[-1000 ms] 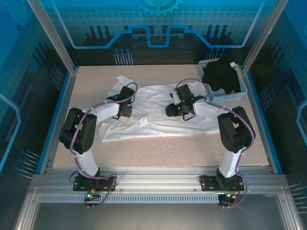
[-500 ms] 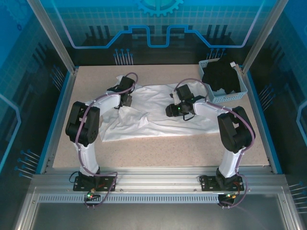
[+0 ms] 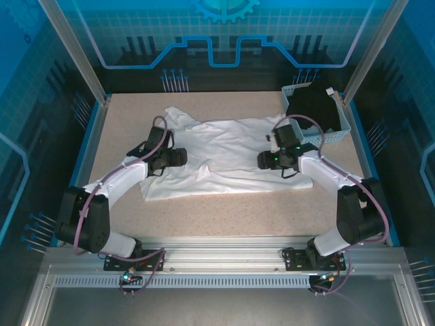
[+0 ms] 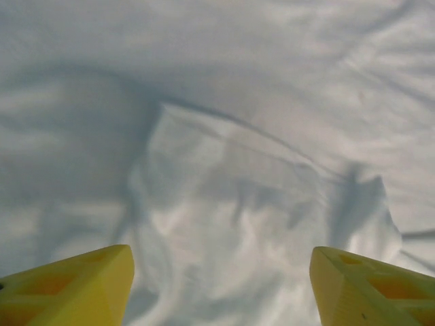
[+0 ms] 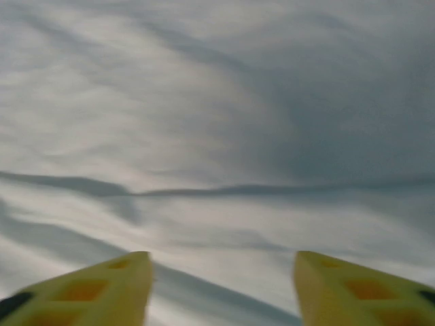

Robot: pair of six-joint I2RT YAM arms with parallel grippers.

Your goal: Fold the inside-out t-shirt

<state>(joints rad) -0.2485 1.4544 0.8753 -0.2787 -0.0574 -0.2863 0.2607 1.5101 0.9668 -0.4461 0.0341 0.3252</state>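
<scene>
The inside-out t-shirt lies spread and wrinkled across the middle of the table, white, with one sleeve pointing to the far left. My left gripper hovers over the shirt's left part, open; its yellow fingers stand wide apart above a puckered fold of cloth, holding nothing. Over the shirt's right part my right gripper is also open, its fingers spread above smooth white fabric with a long crease.
A light blue basket holding a black garment stands at the back right corner, close to the right arm. Bare speckled tabletop runs along the near edge and far left. Frame posts and blue walls enclose the table.
Both grippers have opened and let go of the cloth. The left arm swung out low to the left; the right gripper shifted right. The shirt now lies flatter.
</scene>
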